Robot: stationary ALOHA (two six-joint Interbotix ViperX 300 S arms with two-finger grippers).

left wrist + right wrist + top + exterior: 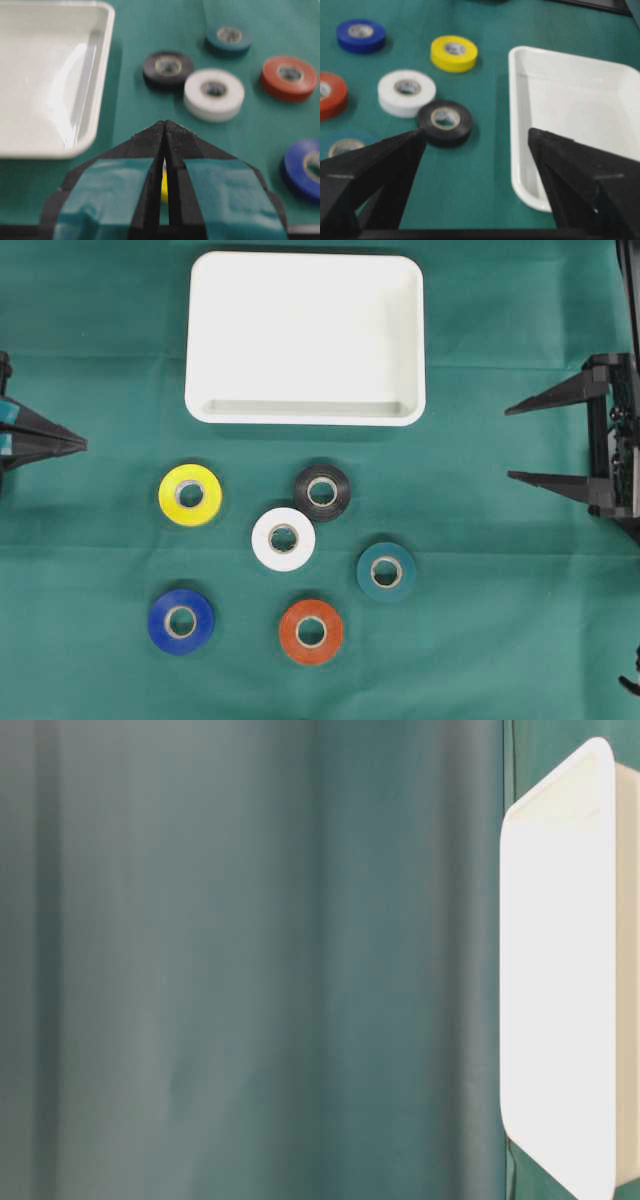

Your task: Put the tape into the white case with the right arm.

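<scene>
Below the case (305, 337), six tape rolls lie flat on the green desk (500, 660), spread apart, probably so that fingers can slip around any one. Nearest the case sits the black roll (322, 491), with the white roll (283, 539) just below-left of it; yellow (190, 494), teal (386, 571), blue (181, 621) and red (311, 631) lie farther out. No roll is in the case, so the task is unstarted. Right of the case, the right end effector (530, 441) hangs with jaws spread wide, gripping nothing, well apart from every roll. Left of the case, the left end effector (80, 444) is pinched closed, out of the way.
</scene>
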